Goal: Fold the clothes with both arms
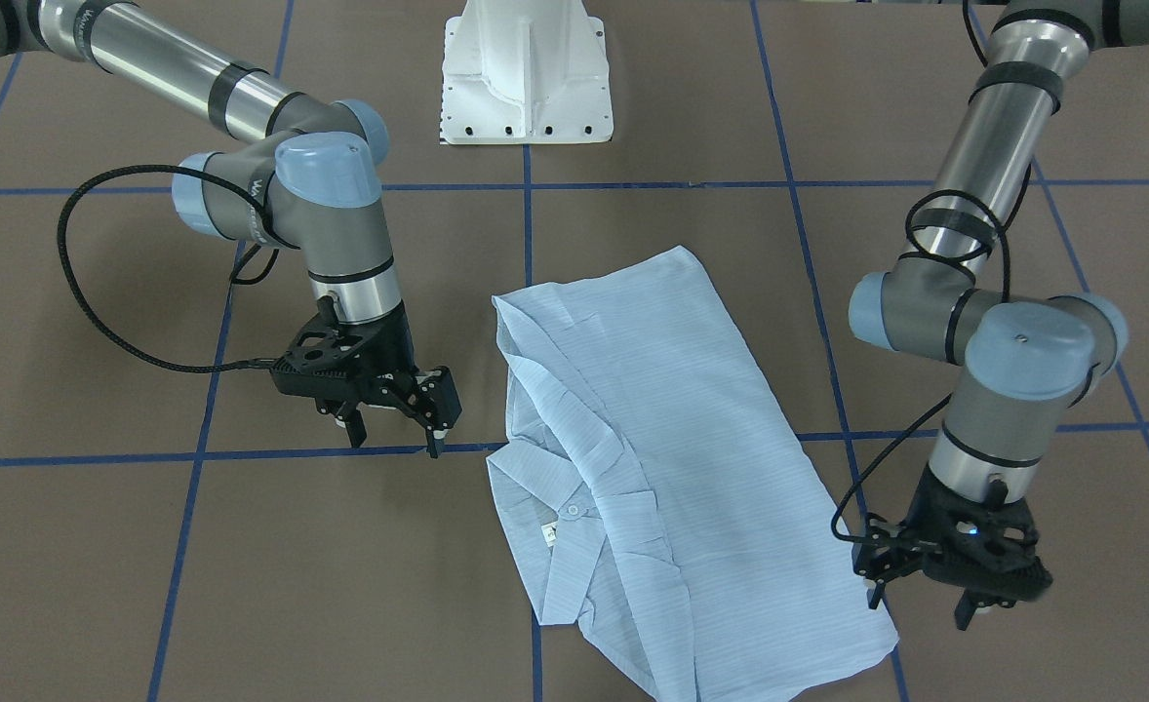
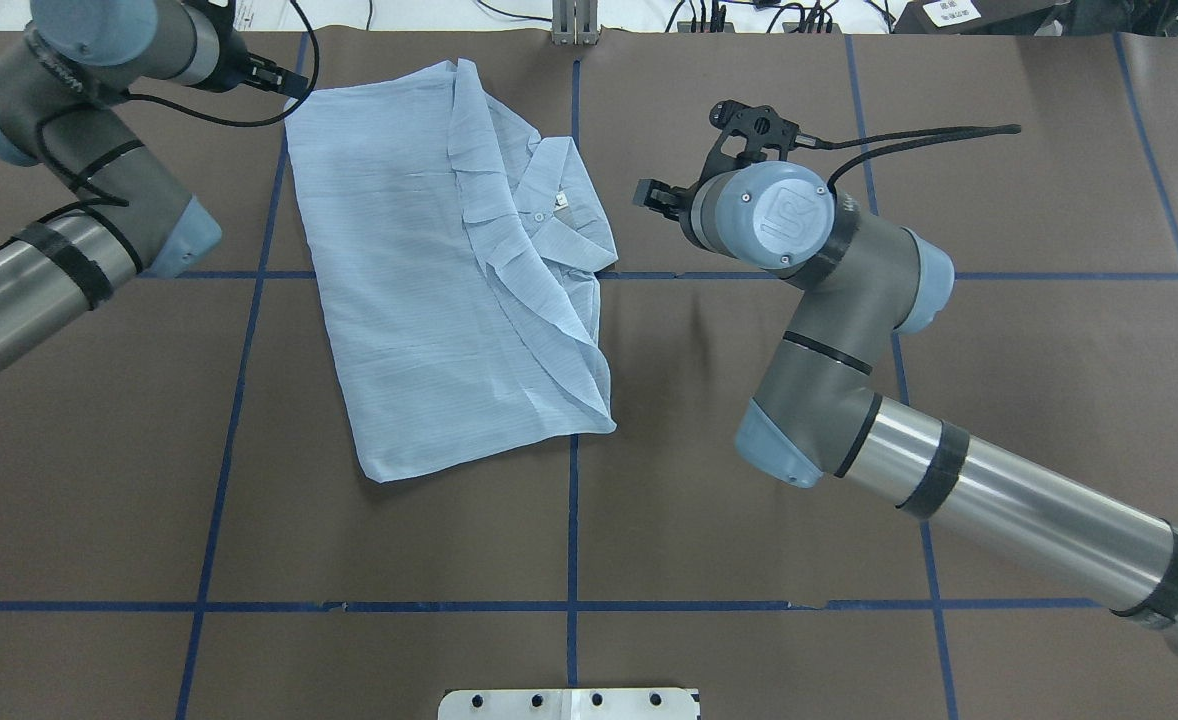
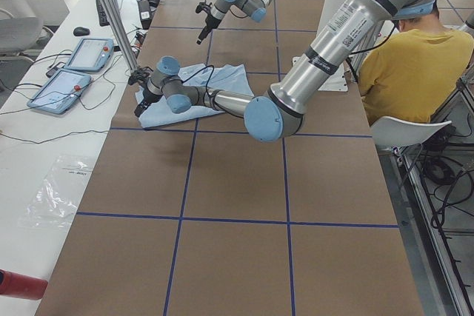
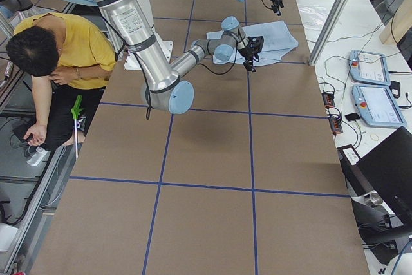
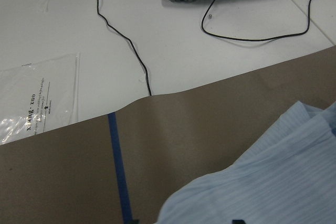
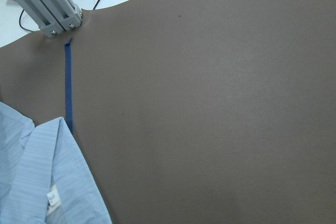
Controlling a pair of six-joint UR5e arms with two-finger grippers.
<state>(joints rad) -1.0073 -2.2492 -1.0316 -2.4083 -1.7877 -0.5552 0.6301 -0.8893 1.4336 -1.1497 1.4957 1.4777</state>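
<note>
**Front-facing view.** The shirt [image 1: 692,458] lies flat on the brown bench [image 1: 97,585], folded into one long panel. Its collar [image 1: 560,512] faces up on the view's left side. The right claw [image 1: 394,441] hangs just beside the collar-side edge with its jaws spread wide and nothing between them. The left claw [image 1: 919,606] stands at the opposite long edge, near the corner closest to the camera, also wide and empty. One of its fingertips overlaps the fabric edge, but contact cannot be confirmed. The white pedestal [image 1: 526,78] sits well apart from the shirt.

**Overhead view.** The shirt [image 2: 419,300] lies between the two arms and covers part of a blue tape line [image 2: 574,520]. The left claw [image 2: 284,80] is at the shirt's far corner. The right claw [image 2: 654,195] is near the collar, mostly hidden by its own wrist.

**Side views.** From the left end, the shirt [image 3: 222,79] shows beneath the near arm's wrist. From the right end, it [image 4: 277,33] lies toward the far end of the bench. A person in a yellow top [image 4: 64,49] sits beside the bench.

**Left wrist view.** A shirt corner [image 5: 262,182] rests on the bench. A plastic bag [image 5: 37,98] and a black cable [image 5: 126,45] lie beyond the bench edge.

**Right wrist view.** The collar with its small label [image 6: 51,199] fills the lower left corner. An aluminium post [image 6: 44,3] stands at the far edge.
</note>
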